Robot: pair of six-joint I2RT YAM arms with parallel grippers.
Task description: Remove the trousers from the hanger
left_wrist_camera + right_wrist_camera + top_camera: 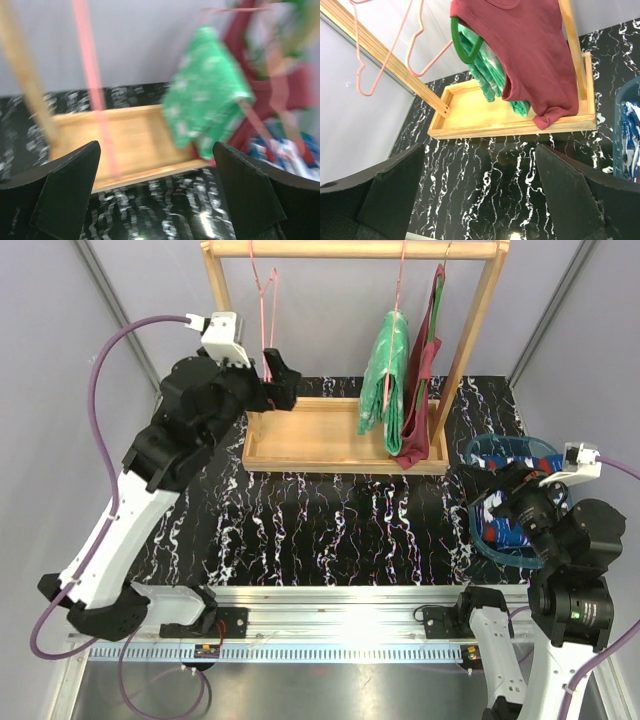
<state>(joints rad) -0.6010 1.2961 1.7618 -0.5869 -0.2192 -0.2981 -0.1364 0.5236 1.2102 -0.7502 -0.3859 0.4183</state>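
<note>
The bright green trousers hang folded over a pink hanger on the wooden rack. They also show in the left wrist view and the right wrist view. The dark blue trousers lie in a blue basket at the right. My left gripper is open and empty beside an empty pink hanger, left of the green trousers; its view is blurred. My right gripper is open and empty over the basket's near-left side.
A maroon sleeveless top hangs right of the green trousers, its hem resting on the rack's wooden base tray. The rack's right post stands next to the basket. The table is black marble.
</note>
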